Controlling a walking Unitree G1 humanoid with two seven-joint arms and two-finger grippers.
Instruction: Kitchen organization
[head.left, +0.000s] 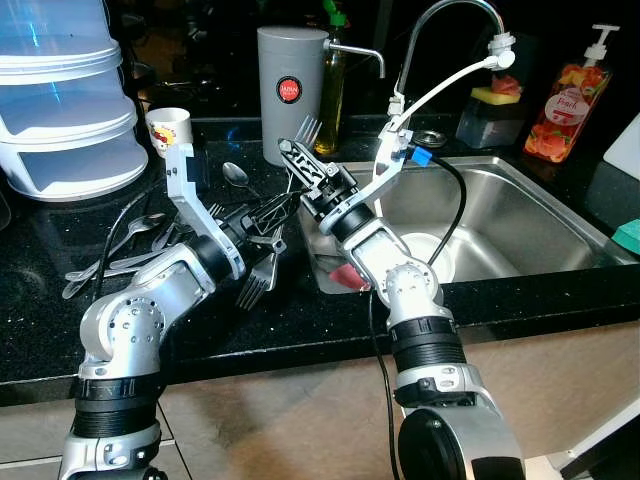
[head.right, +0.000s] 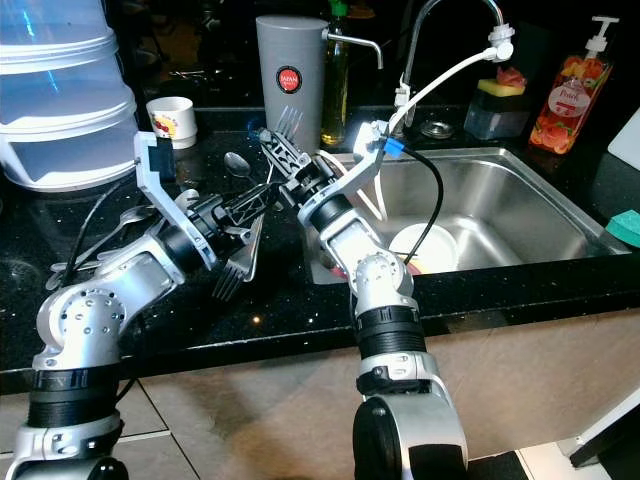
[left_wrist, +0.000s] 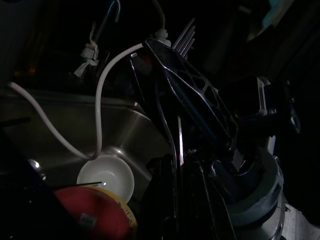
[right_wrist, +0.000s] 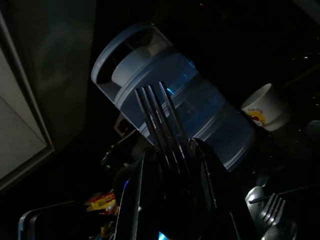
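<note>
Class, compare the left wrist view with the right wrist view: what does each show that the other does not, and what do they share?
Left wrist: the stainless steel sink with a round white bowl. Right wrist: a translucent blue stacked plastic container and a white printed paper cup. Both: the silver metal fork clamped in the right tool.

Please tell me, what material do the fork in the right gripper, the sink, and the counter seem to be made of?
The fork, held in the right gripper, looks like polished steel: bright, mirror-like tines. The sink looks like brushed stainless steel, with a soft grey sheen. The counter looks like polished black stone, perhaps granite, glossy with tiny light specks.
</note>
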